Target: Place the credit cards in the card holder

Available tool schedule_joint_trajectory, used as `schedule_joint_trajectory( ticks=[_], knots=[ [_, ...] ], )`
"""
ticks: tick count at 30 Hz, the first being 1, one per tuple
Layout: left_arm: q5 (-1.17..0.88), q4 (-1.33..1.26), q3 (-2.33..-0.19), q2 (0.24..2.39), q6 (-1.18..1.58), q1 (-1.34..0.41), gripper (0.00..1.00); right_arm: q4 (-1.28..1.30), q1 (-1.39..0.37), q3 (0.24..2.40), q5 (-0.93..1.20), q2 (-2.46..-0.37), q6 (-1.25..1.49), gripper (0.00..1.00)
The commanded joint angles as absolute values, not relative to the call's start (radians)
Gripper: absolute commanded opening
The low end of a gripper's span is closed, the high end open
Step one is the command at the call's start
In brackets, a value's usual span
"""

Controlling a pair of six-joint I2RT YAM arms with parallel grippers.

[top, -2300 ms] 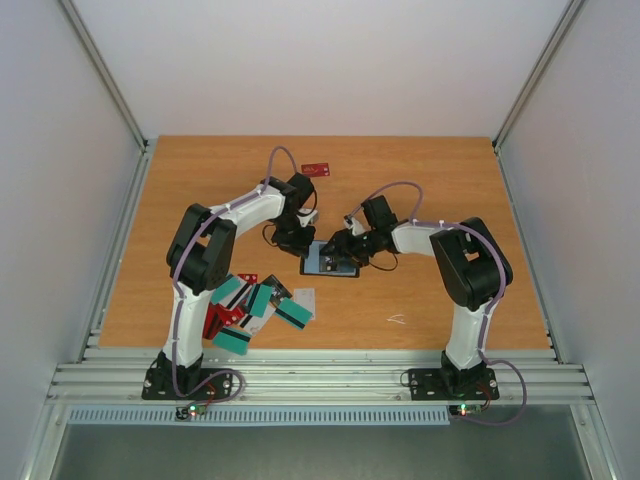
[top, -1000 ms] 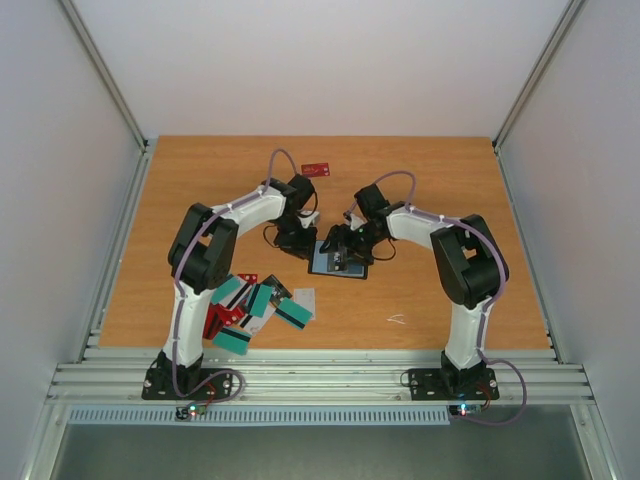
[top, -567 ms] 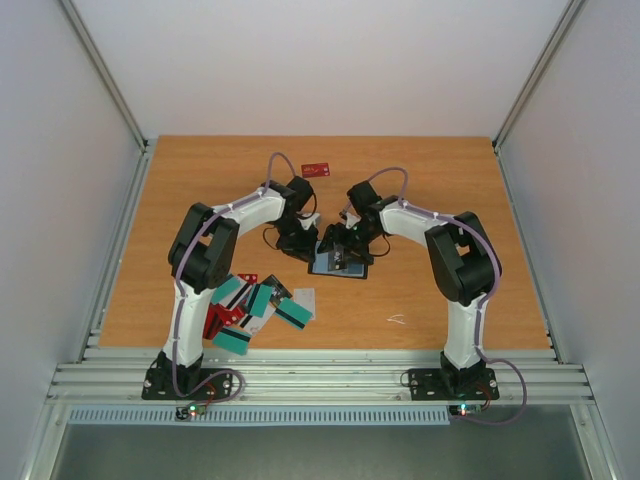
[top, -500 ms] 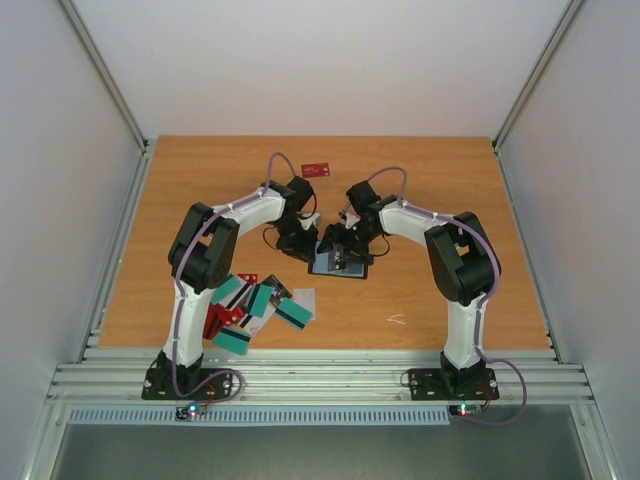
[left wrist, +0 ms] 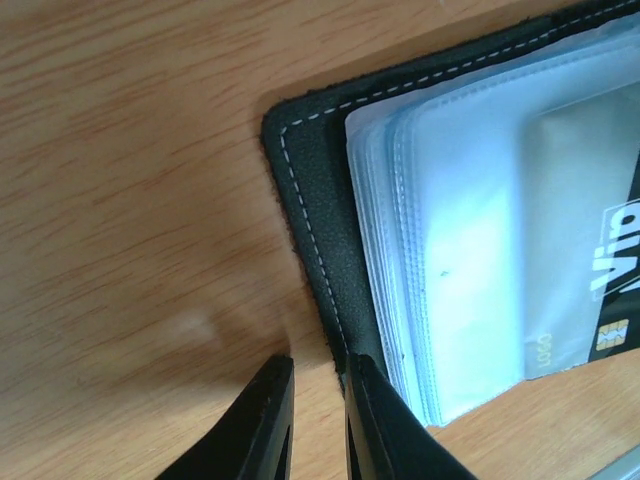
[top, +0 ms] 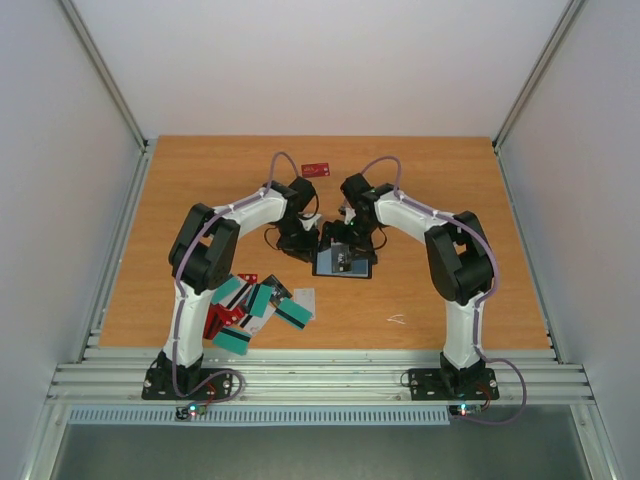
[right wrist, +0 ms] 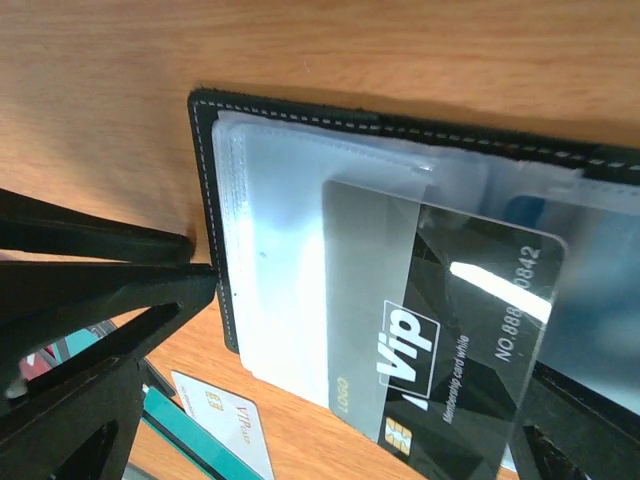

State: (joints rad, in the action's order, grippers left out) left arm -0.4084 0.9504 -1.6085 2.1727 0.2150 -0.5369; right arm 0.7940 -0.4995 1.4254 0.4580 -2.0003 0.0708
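While most cards lie piled at near-left of table, L gripper touches the holder at its cover edge; it lies open mid-table. Black VIP card sits half inside a clear sleeve. R gripper hovers over holder, wide open.

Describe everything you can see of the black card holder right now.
The black stitched folding card holder lies open and flat on the wooden table, mid-table between both arms. Pale stitching runs along its leather-like cover. Inside is a stack of clear, bluish plastic sleeves. A black and grey card printed "Vip" lies over the sleeves; whether it is tucked in I cannot tell. One finger of the left claw touches the cover's edge.
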Motion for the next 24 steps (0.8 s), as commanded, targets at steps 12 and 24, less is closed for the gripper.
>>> schedule_joint_trajectory(
  ticks=[12, 24],
  knots=[
    [-0.381, 0.927, -1.596, 2.181, 0.198, -0.537, 0.18, 0.981, -0.506, 1.526, 0.343, -2.029, 0.026, 0.99],
    [-0.405, 0.921, -1.597, 2.191, 0.206, -0.537, 0.19, 0.899, -0.520, 1.484, 0.388, -2.068, 0.055, 0.99]
  ],
)
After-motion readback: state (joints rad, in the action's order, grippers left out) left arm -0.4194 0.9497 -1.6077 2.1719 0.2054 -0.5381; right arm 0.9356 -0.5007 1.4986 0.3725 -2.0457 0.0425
